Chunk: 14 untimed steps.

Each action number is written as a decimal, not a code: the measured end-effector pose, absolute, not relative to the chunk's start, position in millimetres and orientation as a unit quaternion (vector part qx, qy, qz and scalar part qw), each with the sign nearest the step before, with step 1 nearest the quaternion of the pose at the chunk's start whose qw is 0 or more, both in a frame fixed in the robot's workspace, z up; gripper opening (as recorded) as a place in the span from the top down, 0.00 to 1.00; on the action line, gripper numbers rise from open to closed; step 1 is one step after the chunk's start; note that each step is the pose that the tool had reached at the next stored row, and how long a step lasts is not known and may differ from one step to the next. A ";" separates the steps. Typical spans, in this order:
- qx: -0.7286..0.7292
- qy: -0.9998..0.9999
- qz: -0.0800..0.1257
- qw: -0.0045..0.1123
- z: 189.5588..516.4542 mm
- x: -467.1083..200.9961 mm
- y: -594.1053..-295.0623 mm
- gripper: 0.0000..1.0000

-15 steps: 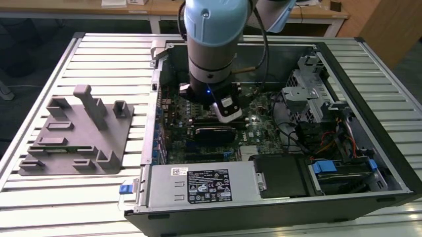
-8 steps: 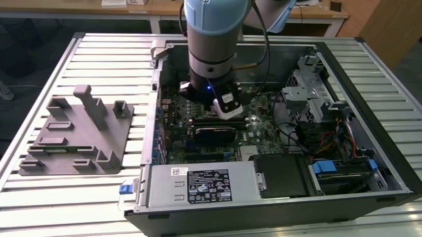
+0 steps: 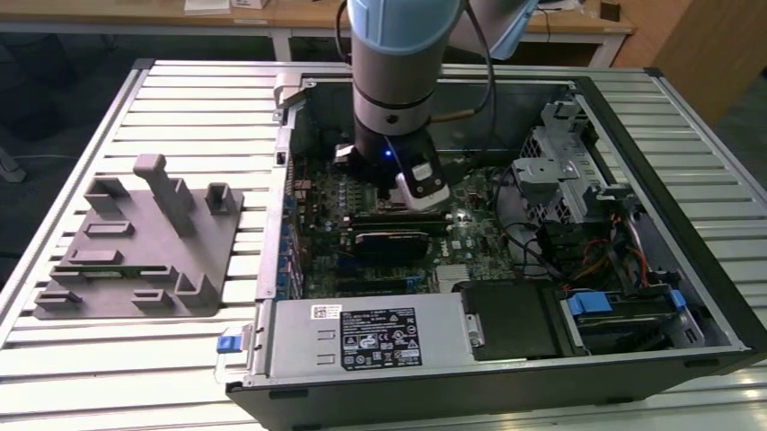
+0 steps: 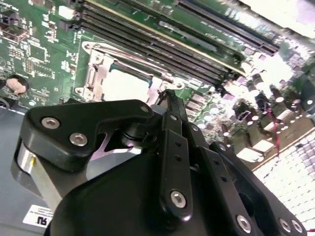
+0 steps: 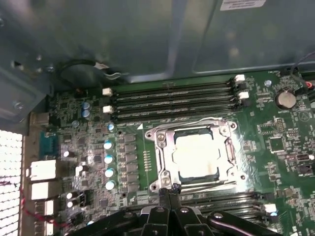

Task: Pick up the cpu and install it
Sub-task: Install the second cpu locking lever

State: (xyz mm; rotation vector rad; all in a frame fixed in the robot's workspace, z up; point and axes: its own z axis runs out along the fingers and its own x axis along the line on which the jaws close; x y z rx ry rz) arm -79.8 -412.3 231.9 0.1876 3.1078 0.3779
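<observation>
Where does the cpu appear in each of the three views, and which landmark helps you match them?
Exterior view: hidden; the arm stands over that part of the motherboard.
First wrist view: the cpu is the pale square inside the metal socket frame, just beyond the gripper.
Second wrist view: the cpu lies in the same frame, past the gripper.
Shared landmark: the long black memory slots beside the socket, in both wrist views.

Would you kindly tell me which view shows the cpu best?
The first wrist view: the cpu lies whole in its socket frame. In the second wrist view the gripper covers part of it.
</observation>
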 end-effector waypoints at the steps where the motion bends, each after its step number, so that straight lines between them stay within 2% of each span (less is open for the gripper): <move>1: 0.060 0.991 0.119 0.003 231.9 -78.3 -411.2 0.89; 14: 0.061 0.994 0.093 0.004 232.0 -59.1 -396.1 0.89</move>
